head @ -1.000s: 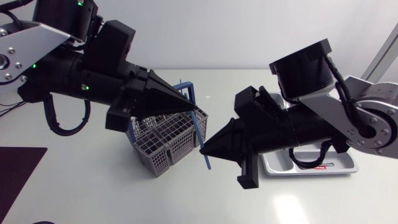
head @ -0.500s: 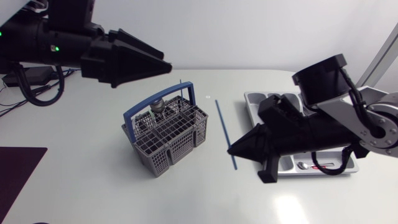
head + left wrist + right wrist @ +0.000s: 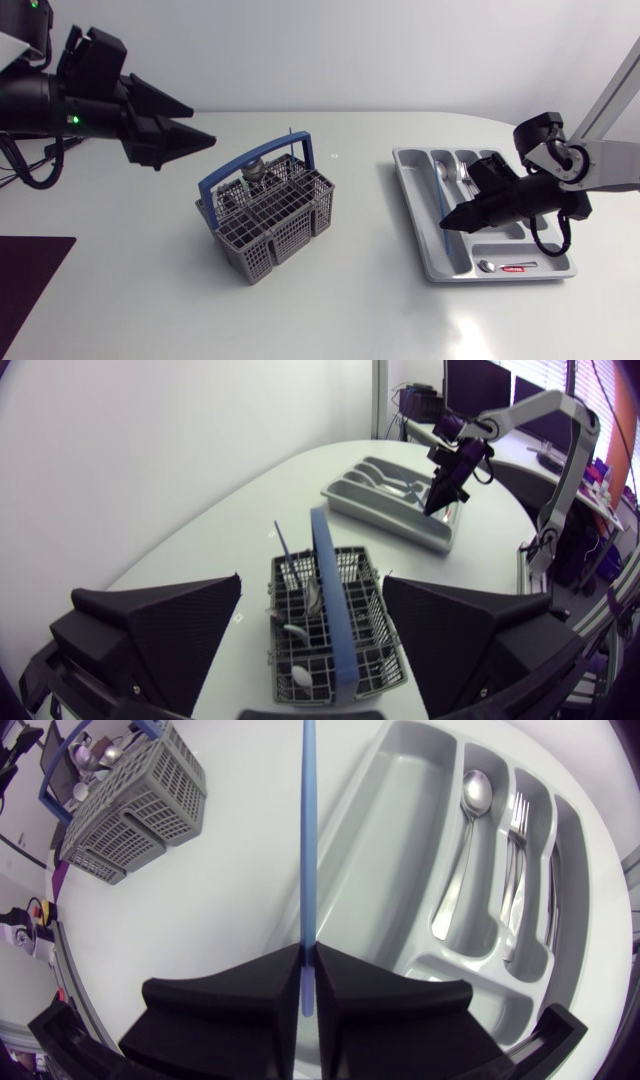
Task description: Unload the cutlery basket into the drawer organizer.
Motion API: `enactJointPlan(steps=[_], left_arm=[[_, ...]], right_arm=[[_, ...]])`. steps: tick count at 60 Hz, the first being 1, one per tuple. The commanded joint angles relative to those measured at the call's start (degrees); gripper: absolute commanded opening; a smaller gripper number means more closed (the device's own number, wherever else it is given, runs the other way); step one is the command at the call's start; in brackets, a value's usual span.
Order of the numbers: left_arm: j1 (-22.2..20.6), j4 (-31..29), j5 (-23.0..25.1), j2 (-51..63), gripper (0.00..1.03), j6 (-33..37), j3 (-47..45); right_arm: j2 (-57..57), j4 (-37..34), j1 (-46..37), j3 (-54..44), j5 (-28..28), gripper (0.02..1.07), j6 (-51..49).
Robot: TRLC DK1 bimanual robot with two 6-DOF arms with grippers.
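The right claw (image 3: pixel 452 220), clenched on the blue stick (image 3: pixel 306 840), has carried it from the basket (image 3: pixel 268 232) over to the organizer (image 3: pixel 432 268) at centre right. The left claw (image 3: pixel 200 142), released, withdrew to upper left. Placing should come next.

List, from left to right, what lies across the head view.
left pincer → cutlery basket → drawer organizer. The right pincer, shut on a blue stick, overlaps the organizer, so it is left out of the order.
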Motion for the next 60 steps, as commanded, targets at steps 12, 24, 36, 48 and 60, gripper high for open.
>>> enactJointPlan(steps=[12,24,36,48,60], left_arm=[[2.30,4.22,-5.88,-2.77,0.99,8.33,-9.09],[5.03,9.40,-8.43,-3.04,0.98,10.88,-14.19],[8.10,13.89,-9.48,-1.81,0.98,12.11,-16.48],[10.65,17.66,-9.48,1.62,0.98,13.25,-17.00],[11.44,21.44,-9.48,8.21,0.98,13.78,-16.30]], right_arm=[[8.11,0.42,0.68,4.30,4.94,0.08,6.44],[12.15,0.68,0.94,5.35,7.05,0.21,7.76],[11.62,0.68,1.03,5.09,8.37,0.57,7.85],[3.80,0.51,4.37,3.07,10.83,0.87,7.76],[-6.04,0.51,14.47,1.22,10.30,0.91,8.29]])
